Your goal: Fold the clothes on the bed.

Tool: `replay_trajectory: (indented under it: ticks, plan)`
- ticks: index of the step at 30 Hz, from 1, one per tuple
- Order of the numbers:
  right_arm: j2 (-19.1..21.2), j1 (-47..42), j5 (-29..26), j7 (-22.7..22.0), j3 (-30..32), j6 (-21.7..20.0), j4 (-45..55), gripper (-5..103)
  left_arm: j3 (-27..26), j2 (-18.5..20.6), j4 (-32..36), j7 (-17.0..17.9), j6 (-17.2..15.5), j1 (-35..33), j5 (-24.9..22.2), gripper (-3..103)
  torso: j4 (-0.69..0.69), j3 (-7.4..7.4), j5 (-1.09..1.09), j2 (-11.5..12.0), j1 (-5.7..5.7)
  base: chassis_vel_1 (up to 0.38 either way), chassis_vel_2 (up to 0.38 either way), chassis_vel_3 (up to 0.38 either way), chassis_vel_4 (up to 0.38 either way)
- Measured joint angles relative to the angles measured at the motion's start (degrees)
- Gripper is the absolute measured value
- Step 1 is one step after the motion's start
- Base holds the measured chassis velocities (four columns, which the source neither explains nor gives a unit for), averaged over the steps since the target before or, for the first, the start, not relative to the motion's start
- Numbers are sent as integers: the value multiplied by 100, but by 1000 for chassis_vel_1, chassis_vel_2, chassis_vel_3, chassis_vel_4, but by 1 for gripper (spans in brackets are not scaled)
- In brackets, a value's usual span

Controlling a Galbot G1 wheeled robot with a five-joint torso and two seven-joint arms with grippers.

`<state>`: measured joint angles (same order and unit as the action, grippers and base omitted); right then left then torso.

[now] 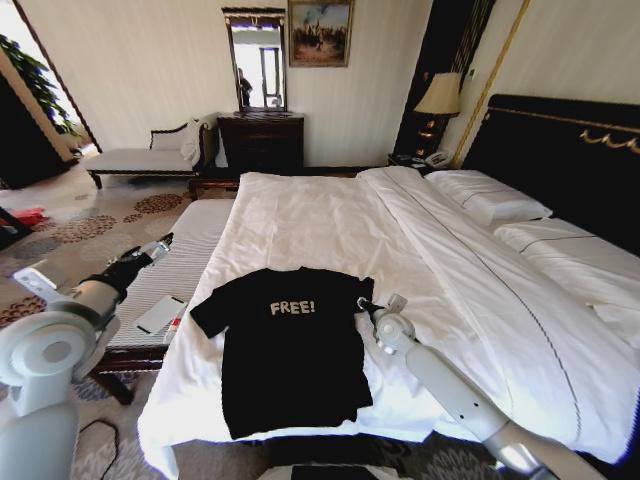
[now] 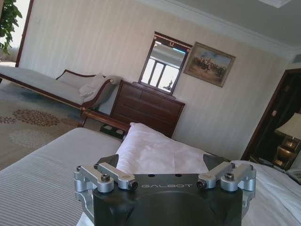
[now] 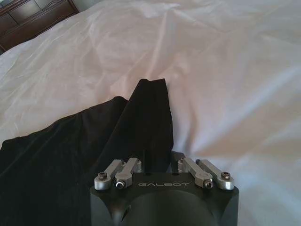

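The clothes, one black T-shirt [image 1: 290, 350] with a white "FREE!" print, lie spread flat near the foot of the bed [image 1: 330, 220], which has a white duvet. My right gripper [image 1: 368, 304] sits at the shirt's right sleeve. In the right wrist view the gripper [image 3: 157, 157] is closing on that sleeve [image 3: 150, 117], and the black fabric rises in a ridge out of its jaws. My left gripper [image 1: 160, 243] hangs to the left of the bed, over a striped bench, well away from the shirt. The left wrist view shows this gripper [image 2: 162, 162] open and holding nothing.
A striped bench [image 1: 185, 250] along the bed's left side carries a flat white device [image 1: 160, 313]. Pillows [image 1: 490, 200] and a dark headboard [image 1: 570, 150] lie to the right. A chaise [image 1: 150, 158], dresser [image 1: 262, 140] and lamp [image 1: 437, 95] stand at the far wall.
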<state>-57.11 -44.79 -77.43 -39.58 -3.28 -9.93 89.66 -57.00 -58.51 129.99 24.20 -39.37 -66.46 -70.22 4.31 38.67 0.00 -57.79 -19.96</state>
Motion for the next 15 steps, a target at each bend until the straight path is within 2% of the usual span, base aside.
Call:
replay_trajectory:
  ticks: [1, 2, 4, 5, 7, 10, 15]
  plan:
    - [11, -22, 6, 0, 10, 1, 23, 27, 5, -1, -2, 0, 0, 6, 2, 100, 0, 0, 0, 0, 0, 0, 0, 0, 0]
    - [11, -22, 6, 0, 10, 1, 23, 27, 5, -1, -2, 0, 0, 6, 2, 100, 0, 0, 0, 0, 0, 0, 0, 0, 0]
    - [32, -60, 24, 0, 29, 4, 79, 16, 13, -1, -9, 0, 1, 19, 5, 100, 0, 0, 0, 0, 0, 0, 0, 0, 0]
    - [39, -74, 34, 0, 39, 6, 105, 16, 16, -1, -13, 0, 1, 22, 9, 100, 0, 0, 0, 0, 0, 0, 0, 0, 0]
    - [50, -93, 42, -2, 62, 14, 161, 5, 20, 0, -15, 0, 4, 23, 19, 100, 0, 0, 0, 0, 0, 0, 0, 0, 0]
    - [72, -123, 45, -16, 93, 23, 270, 1, 19, 2, -16, 0, 5, 23, 25, 100, 0, 0, 0, 0, 0, 0, 0, 0, 0]
    - [116, -139, 64, -92, 108, 20, 415, 1, 5, 6, -26, 0, 7, 17, 26, 100, 0, 0, 0, 0, 0, 0, 0, 0, 0]
